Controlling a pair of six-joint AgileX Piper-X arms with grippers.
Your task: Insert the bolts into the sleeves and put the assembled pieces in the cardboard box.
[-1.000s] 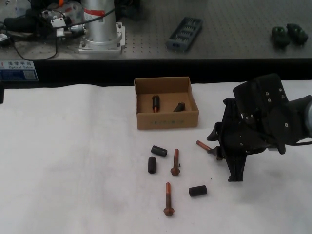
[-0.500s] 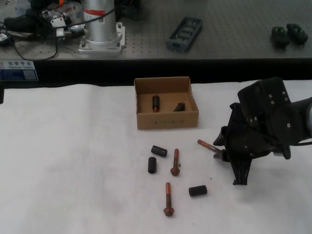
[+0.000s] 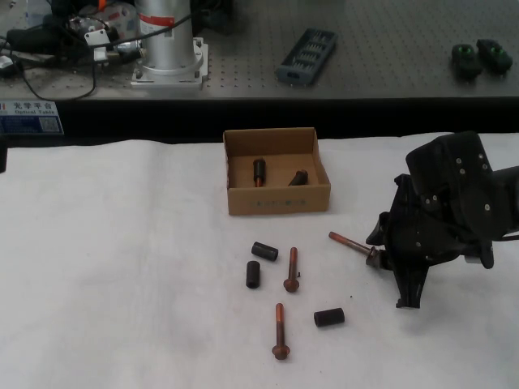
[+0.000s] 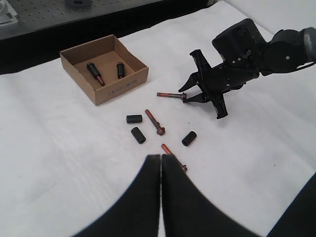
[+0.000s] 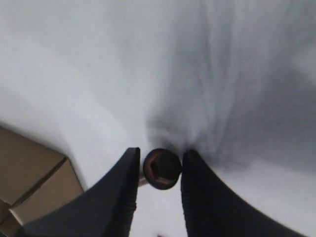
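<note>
So the right claw (image 5: pixel 161 163) is about half open, both fingers pinched on the hex head of a copper-coloured bolt (image 3: pixel 349 244). It's got that bolt by the head, with the shank sticking out sideways toward the middle of the bench (image 3: pixel 122 267). Can't tell whether the shank tip touches the white cover (image 3: pixel 97 211) or sits just off it.

The left claw (image 4: pixel 161 160) hangs over the near side of the bench, fingers pressed flat together with nothing in them.

Loose stuff lies on the cover between the two claws. There are two loose bolts (image 3: pixel 291 269) (image 3: pixel 280 331) and three black sleeves (image 3: pixel 264 251) (image 3: pixel 253 274) (image 3: pixel 329 317). The last of those sleeves is the one closest to the right claw. One of the loose bolts lies between the held bolt and the other two sleeves.

The cardboard box (image 3: pixel 276 201) stands farther back, apart from the right claw, with two assembled pieces (image 3: pixel 259 171) (image 3: pixel 298 177) lying inside.
</note>
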